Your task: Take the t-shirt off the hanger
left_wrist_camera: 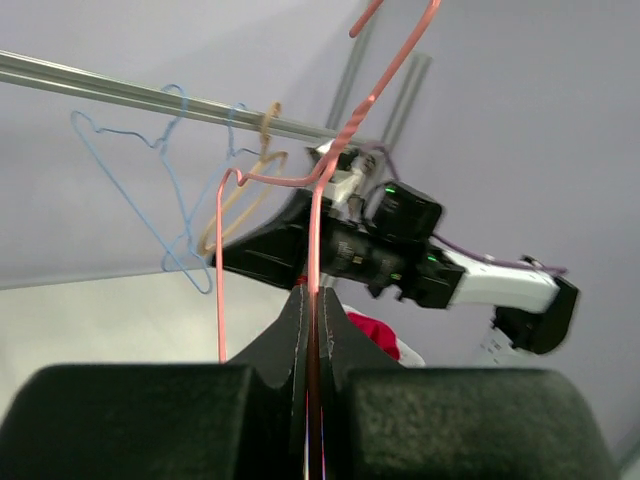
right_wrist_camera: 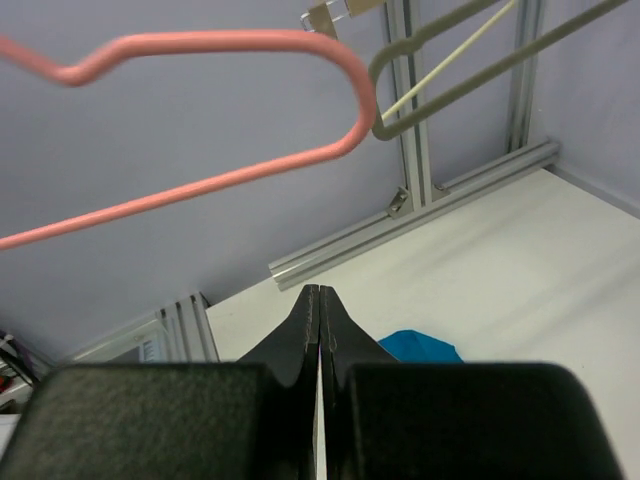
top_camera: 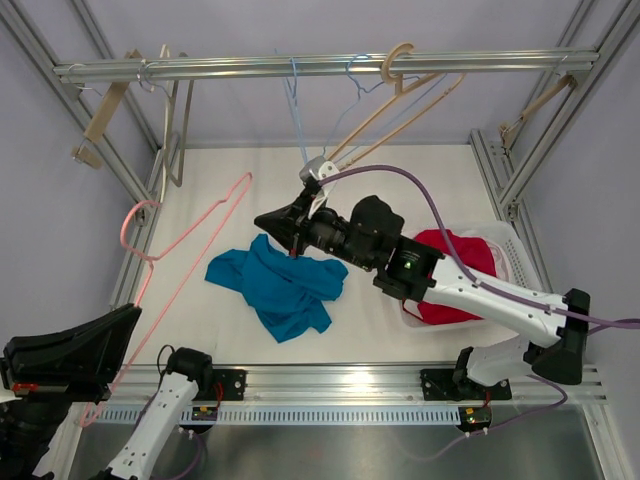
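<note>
The blue t-shirt (top_camera: 280, 285) lies crumpled on the white table, off the hanger; a corner of the t-shirt (right_wrist_camera: 420, 347) shows beside the right fingers. The pink wire hanger (top_camera: 190, 240) is bare and slants from the lower left up over the table. My left gripper (top_camera: 132, 314) is shut on its wire, and in the left wrist view the hanger (left_wrist_camera: 316, 200) rises from between the closed left gripper (left_wrist_camera: 315, 292). My right gripper (top_camera: 260, 218) hovers above the t-shirt's far edge, shut and holding nothing. In the right wrist view, the hanger's rounded end arcs overhead.
A metal rail (top_camera: 330, 66) crosses the back and carries blue wire hangers (top_camera: 298, 110), beige hangers (top_camera: 400, 95) and a wooden hanger (top_camera: 105, 110). A white basket (top_camera: 512, 250) holding red cloth (top_camera: 450, 255) sits under the right arm. Frame posts stand at both sides.
</note>
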`<state>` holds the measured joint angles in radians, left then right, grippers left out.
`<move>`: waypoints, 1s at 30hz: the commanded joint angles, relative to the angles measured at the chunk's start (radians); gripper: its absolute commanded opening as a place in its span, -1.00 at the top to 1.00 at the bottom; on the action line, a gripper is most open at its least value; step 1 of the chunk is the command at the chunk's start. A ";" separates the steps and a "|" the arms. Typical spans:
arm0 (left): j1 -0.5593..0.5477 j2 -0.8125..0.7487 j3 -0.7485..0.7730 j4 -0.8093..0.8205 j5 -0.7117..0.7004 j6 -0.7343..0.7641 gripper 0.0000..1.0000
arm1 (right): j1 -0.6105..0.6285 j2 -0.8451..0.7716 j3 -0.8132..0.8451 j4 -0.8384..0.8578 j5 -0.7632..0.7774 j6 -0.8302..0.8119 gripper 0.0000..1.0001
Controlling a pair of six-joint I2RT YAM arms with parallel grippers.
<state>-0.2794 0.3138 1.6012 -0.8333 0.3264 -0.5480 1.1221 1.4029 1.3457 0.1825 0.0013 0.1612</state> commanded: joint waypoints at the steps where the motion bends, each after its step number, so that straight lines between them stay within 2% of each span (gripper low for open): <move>1: -0.003 -0.019 -0.029 0.043 -0.147 0.057 1.00 | 0.036 -0.061 0.024 -0.164 0.031 0.043 0.98; 2: -0.003 -0.031 -0.043 0.042 -0.168 0.066 1.00 | 0.050 -0.056 -0.009 -0.193 0.064 0.049 0.94; 5: -0.003 -0.050 -0.105 0.042 -0.217 0.080 1.00 | 0.067 -0.030 -0.193 -0.236 0.164 0.138 0.45; 6: -0.003 -0.053 -0.119 0.043 -0.239 0.080 1.00 | 0.067 -0.013 -0.235 -0.224 0.190 0.159 -0.09; 8: -0.001 -0.061 -0.153 0.043 -0.248 0.082 1.00 | 0.067 0.072 -0.284 -0.236 0.235 0.190 -0.69; 9: -0.001 -0.064 -0.161 0.043 -0.253 0.083 1.00 | 0.067 0.103 -0.278 -0.244 0.271 0.184 -0.91; 10: -0.001 -0.064 -0.165 0.043 -0.251 0.088 1.00 | 0.067 0.140 -0.258 -0.239 0.284 0.157 -0.99; 16: 0.000 -0.096 -0.201 0.043 -0.254 0.123 1.00 | 0.044 0.431 -0.079 -0.195 0.307 0.046 -0.99; 20: 0.000 -0.116 -0.247 0.043 -0.256 0.137 1.00 | 0.019 0.612 0.035 -0.258 0.276 0.057 -0.99; 23: 0.000 -0.127 -0.283 0.043 -0.257 0.143 1.00 | 0.019 0.659 0.041 -0.285 0.201 0.095 -0.99; 24: 0.000 -0.128 -0.291 0.045 -0.262 0.145 1.00 | 0.019 0.663 0.020 -0.279 0.171 0.106 -0.89; 25: 0.000 -0.130 -0.302 0.046 -0.263 0.148 1.00 | 0.022 0.665 0.007 -0.276 0.167 0.124 -0.70; 26: 0.000 -0.130 -0.305 0.046 -0.266 0.149 1.00 | 0.024 0.647 -0.012 -0.270 0.170 0.132 -0.35; 27: 0.000 -0.130 -0.308 0.048 -0.268 0.152 1.00 | 0.028 0.631 -0.055 -0.262 0.186 0.139 0.43; 28: 0.000 -0.131 -0.310 0.046 -0.271 0.155 1.00 | 0.033 0.605 -0.078 -0.265 0.201 0.149 0.78; 29: 0.000 -0.133 -0.311 0.048 -0.268 0.157 1.00 | 0.041 0.535 -0.104 -0.271 0.224 0.152 0.97; 30: 0.000 -0.133 -0.310 0.048 -0.268 0.163 1.00 | 0.062 0.487 -0.162 -0.275 0.279 0.152 1.00</move>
<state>-0.2794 0.1913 1.2888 -0.8371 0.0761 -0.4141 1.1481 2.0235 1.2797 -0.0460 0.2245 0.2844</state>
